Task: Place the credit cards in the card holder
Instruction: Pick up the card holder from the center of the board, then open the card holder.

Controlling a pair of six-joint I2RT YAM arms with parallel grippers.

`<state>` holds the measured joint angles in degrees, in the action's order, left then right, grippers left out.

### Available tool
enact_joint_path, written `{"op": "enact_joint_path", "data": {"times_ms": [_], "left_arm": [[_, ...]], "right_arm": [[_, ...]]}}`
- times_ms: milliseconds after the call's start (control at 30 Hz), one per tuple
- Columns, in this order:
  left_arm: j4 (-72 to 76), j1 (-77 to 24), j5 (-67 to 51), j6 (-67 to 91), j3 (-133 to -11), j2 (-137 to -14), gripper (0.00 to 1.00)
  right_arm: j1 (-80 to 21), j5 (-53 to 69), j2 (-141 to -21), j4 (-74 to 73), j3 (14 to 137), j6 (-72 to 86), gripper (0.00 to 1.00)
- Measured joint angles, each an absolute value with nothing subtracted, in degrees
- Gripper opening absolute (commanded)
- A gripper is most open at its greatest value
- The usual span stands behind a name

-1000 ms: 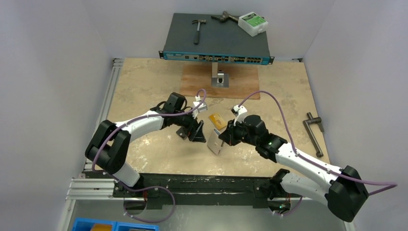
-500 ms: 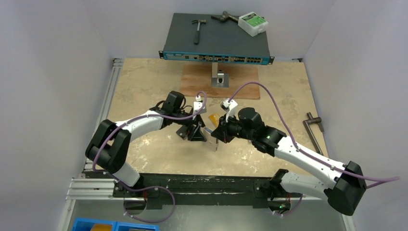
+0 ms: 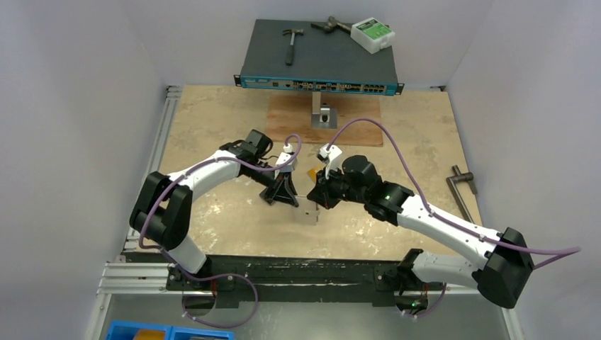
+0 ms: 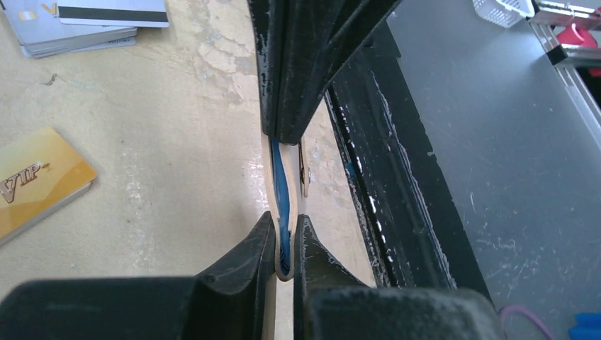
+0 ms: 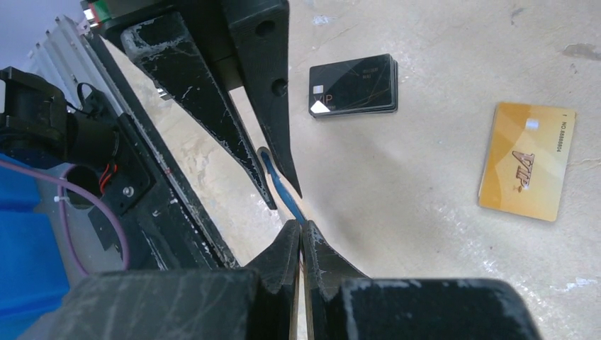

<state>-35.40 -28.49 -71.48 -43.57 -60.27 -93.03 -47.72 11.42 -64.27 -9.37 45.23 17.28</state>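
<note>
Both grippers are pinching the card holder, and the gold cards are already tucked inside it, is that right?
Not quite. The left gripper and the right gripper do both pinch the card holder, but the gold cards are not inside it. The right wrist view shows them lying flat on the table, apart from the holder.

You've got one card holder, one stack of orange-yellow cards, one stack of black cards, and a silver-grey pile too tight to count. Far edge: one network switch, two hammers, one white box. Right edge: one metal handle.
</note>
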Motion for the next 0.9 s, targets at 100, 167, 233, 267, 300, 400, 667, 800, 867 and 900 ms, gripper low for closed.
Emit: {"op": "enact_joint_path", "data": {"times_ms": [100, 167, 233, 267, 300, 400, 667, 800, 867, 900], "left_arm": [[-38.8, -28.3, -72.1, -47.0, -61.1, -93.3, 0.0], [-37.6, -28.1, -72.2, -45.7, -60.3, -92.9, 0.0], [-31.5, -28.1, -71.4, -40.4, -56.9, -91.0, 0.0], [-28.9, -28.1, -70.9, -37.7, -55.2, -89.9, 0.0], [-26.4, -28.1, -69.6, -34.0, -53.5, -88.4, 0.0], [-20.5, -28.3, -65.2, -23.7, -52.6, -87.0, 0.0], [-14.9, -28.3, -48.8, -0.3, -53.5, -83.0, 0.0], [-14.6, -28.3, -43.9, 8.1, -53.8, -82.1, 0.0], [-14.9, -28.3, -42.2, 11.4, -54.0, -82.1, 0.0], [-15.2, -28.3, -41.8, 12.6, -54.1, -82.1, 0.0]], "right_arm": [[-47.9, 11.1, -64.8, -9.2, 45.7, 17.2, 0.0], [-48.1, 10.5, -65.2, -9.2, 46.0, 17.2, 0.0], [-48.0, 9.5, -65.4, -8.9, 46.2, 17.1, 0.08], [-48.0, 9.0, -65.4, -8.9, 46.3, 17.2, 0.17], [-48.0, 8.1, -65.4, -9.0, 46.5, 17.3, 0.37], [-48.0, 3.3, -64.7, -9.6, 47.0, 18.8, 0.76], [-48.2, -15.0, -58.2, -14.0, 47.0, 22.6, 0.77], [-51.9, -20.9, -58.4, -15.2, 46.9, 25.0, 0.74], [-54.8, -23.4, -60.4, -15.5, 46.8, 26.0, 0.74], [-56.0, -24.4, -61.7, -15.6, 46.8, 26.5, 0.73]]}}
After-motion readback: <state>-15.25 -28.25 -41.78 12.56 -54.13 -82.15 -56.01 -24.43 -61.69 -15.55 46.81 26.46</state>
